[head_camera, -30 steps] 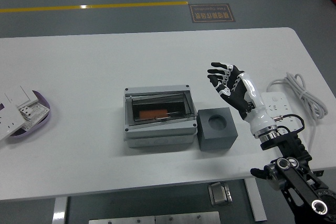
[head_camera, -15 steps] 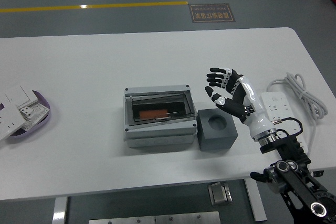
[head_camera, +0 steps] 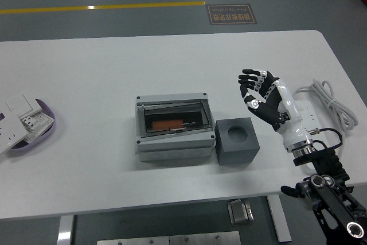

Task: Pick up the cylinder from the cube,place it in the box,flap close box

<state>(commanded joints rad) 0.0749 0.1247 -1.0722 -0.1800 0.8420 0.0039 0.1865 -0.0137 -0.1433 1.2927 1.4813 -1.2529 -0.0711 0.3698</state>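
The right hand (head_camera: 261, 93) is being held above the desk (head_camera: 172, 61), up and right of the cube (head_camera: 236, 140), fingers (head_camera: 248, 76) spread and empty; the orange cylinder (head_camera: 168, 124) is lying inside the grey box (head_camera: 172, 128) beneath its clear flap (head_camera: 175, 113); the cube's socket is standing vacant just beside the box.

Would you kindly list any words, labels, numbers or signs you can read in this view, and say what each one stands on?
Floor sign: a brown plate beyond the table with two lines of pale characters, too small and blurred to read.
White switch plates at the left edge: no legible print.
Grey box, dark cube, white power strip and right hand: no readable text.
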